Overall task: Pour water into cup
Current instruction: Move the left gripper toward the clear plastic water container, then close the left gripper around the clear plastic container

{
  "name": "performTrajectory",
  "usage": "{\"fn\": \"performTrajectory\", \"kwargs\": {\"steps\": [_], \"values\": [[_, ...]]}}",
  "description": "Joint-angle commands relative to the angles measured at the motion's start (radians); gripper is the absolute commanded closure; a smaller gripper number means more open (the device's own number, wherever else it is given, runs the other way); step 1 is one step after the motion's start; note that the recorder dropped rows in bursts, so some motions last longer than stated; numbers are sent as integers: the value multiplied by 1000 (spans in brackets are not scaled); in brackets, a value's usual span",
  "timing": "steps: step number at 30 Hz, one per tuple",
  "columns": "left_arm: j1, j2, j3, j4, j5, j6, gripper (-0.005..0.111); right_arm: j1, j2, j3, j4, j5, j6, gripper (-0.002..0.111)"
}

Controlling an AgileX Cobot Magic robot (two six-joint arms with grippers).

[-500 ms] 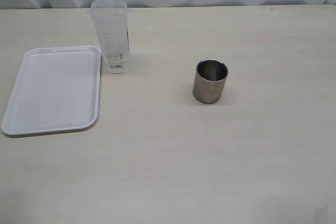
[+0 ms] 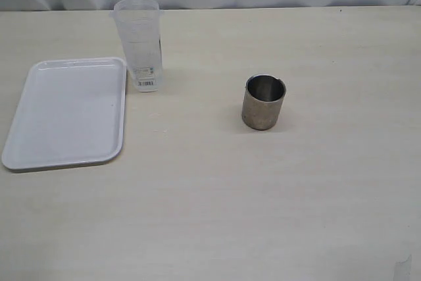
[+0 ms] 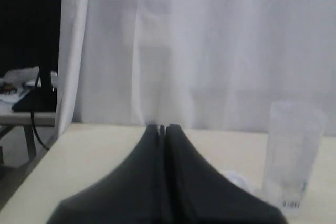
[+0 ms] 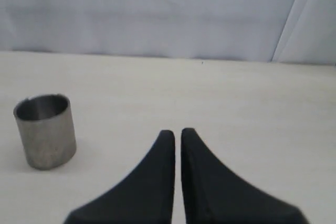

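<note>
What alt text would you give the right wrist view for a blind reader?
A short steel cup stands upright on a pale table, apart from the right gripper, its black jaws nearly shut and holding nothing. A white curtain hangs behind.

The left end effector (image 3: 161,128) hung above the tabletop (image 3: 100,150), aimed roughly level across it. Its two dark fingers (image 3: 142,177) were pressed flat against each other, only a hairline seam between them up to the tips, and nothing was gripped. The right end effector (image 4: 177,132) was held low over the tabletop in much the same pose, pointing out along the surface. Its tapered black fingers ran side by side with a thin, even slit between them, nearly together at the tips, and they too were empty.
</note>
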Motion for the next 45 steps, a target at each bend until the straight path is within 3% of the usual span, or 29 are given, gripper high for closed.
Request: {"fn": "performTrajectory", "kwargs": {"steps": [1,6,8,10,12,14,15,16,17,18,21,23,27,35,45], "values": [[-10,-2,3,-40,-183,-7,107,-6,-4,2,-7,-201,-12,104],[-10,-2,3,-32,-344,-63,107,-4,-4,2,1,-362,-3,104],[-10,-2,3,-13,-362,-178,107,-4,-4,2,1,-445,4,104],[-10,-2,3,67,-393,-282,107,-4,-4,2,1,-527,76,104],[-10,30,3,246,-484,-383,97,-4,-4,2,-2,-586,255,104],[-10,140,-11,289,-583,-436,73,-4,-4,2,-12,-599,272,104],[-10,218,-25,303,-649,-439,47,-4,-4,2,-12,-599,272,101],[-10,284,-36,324,-695,-439,33,-4,-4,2,-12,-599,272,97],[-10,379,-61,366,-729,-448,10,-4,-4,2,-12,-599,272,88],[-10,451,-79,412,-733,-462,2,-4,-4,2,-12,-599,272,83],[-10,734,-104,555,-925,-493,2,-4,-4,2,-12,-590,272,60],[-10,920,-105,597,-1093,-457,2,-4,-4,2,-12,-568,272,51],[-10,1214,-181,759,-1149,-406,2,-4,-4,2,-12,-549,269,37],[-10,1570,-336,941,-1233,-324,2,-4,-4,2,-12,-551,269,34],[-10,1857,-532,977,-1233,-316,2,-4,-4,2,-12,-551,269,34]]}}
